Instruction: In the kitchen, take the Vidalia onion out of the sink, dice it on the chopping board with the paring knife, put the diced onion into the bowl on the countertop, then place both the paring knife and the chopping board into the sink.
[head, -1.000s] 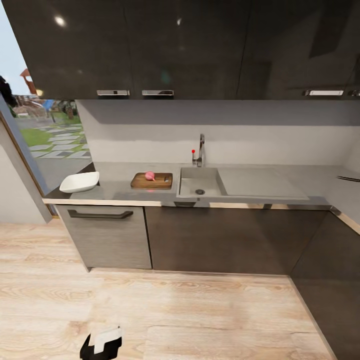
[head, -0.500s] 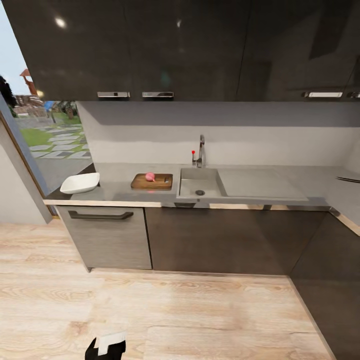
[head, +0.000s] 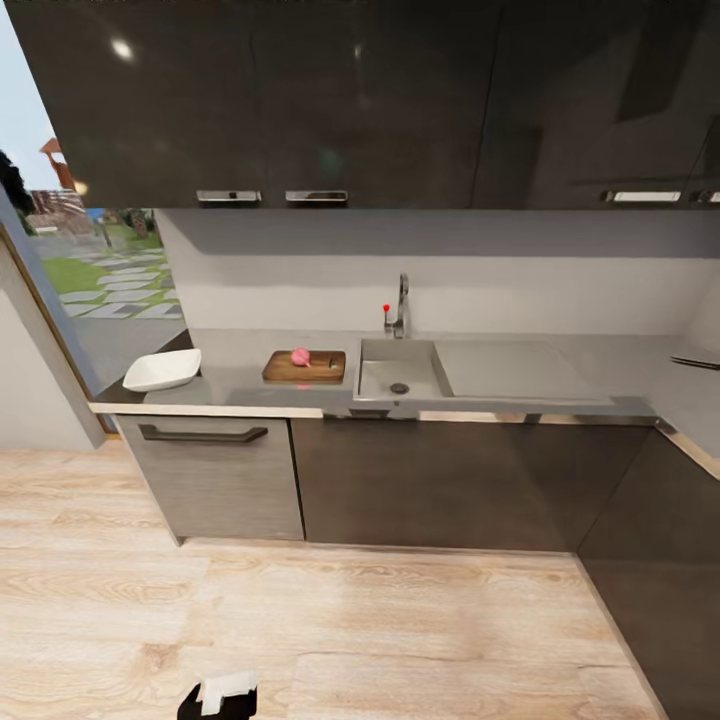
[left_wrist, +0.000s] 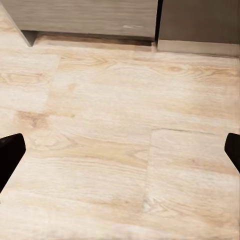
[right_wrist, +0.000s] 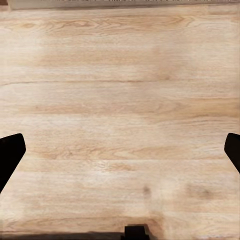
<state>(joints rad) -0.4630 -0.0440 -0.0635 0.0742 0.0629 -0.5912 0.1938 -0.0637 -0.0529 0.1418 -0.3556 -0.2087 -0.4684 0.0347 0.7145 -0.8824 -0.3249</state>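
On the table (head: 240, 360), the Vidalia onion (head: 300, 355) rests on the chopping board (head: 305, 366), left of the sink (head: 398, 365). Left claw (left_wrist: 120, 150) and right claw (right_wrist: 120, 150): both spread wide above the floor (head: 350, 620).

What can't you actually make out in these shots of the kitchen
- Paring knife on the chopping board, head view: too small to make out.
- Sink basin floor near the front, head view: hidden by its front wall.
- Dark object on the countertop, head view: cut by the right edge.
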